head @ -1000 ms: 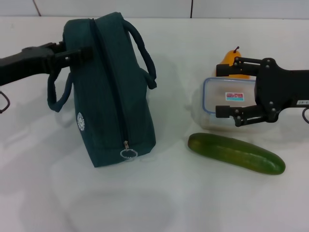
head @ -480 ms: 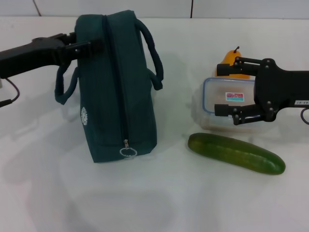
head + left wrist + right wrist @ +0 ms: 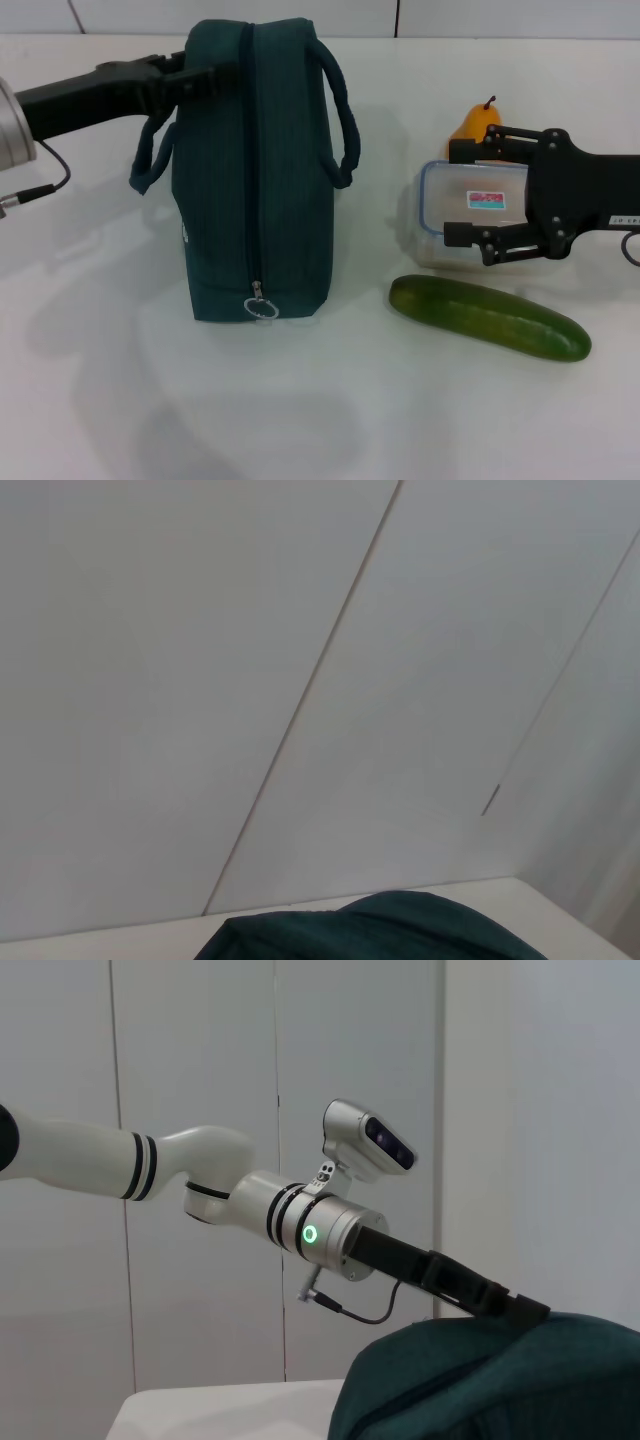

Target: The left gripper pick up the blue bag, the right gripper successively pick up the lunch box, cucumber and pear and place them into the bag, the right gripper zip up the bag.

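- Head view: the blue bag (image 3: 255, 175) stands upright at centre-left, zipper shut. The left gripper (image 3: 215, 78) is still wide open at its top edge at upper left. At right, the right gripper (image 3: 465, 193) hangs spread above the lunch box (image 3: 470, 215); the pear (image 3: 474, 123) sits behind it and the cucumber (image 3: 488, 317) in front.
- Left wrist view: only a bag corner at the bottom edge. The fabric looks soft and saggy, so its top rim or handles suit gripping.
- Right wrist view: the left gripper's fingertips show at the top of the bag at lower right. The box looks stiff, light and smooth; take it across its sides.
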Tool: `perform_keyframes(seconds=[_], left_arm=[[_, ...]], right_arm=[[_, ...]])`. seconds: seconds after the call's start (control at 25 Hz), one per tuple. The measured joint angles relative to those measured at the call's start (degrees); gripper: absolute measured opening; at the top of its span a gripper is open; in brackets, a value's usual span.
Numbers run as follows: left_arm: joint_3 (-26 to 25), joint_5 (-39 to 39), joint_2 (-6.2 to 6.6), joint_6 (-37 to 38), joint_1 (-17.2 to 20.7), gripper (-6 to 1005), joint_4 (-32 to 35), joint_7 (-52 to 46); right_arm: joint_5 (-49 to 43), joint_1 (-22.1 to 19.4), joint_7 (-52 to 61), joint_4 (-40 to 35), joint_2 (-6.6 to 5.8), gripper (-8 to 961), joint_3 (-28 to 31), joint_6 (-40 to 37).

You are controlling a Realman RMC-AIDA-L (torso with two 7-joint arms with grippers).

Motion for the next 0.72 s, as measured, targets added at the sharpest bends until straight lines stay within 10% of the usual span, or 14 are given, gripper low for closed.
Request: perform_keyframes(seconds=[0.72], left_arm=[[0.0,1.4,1.05,-3.5,-4.3,480,-6.4,4.0]], right_arm=[[0.2,-3.4,-2.4,0.2,2.7,884,3.5,2.8]])
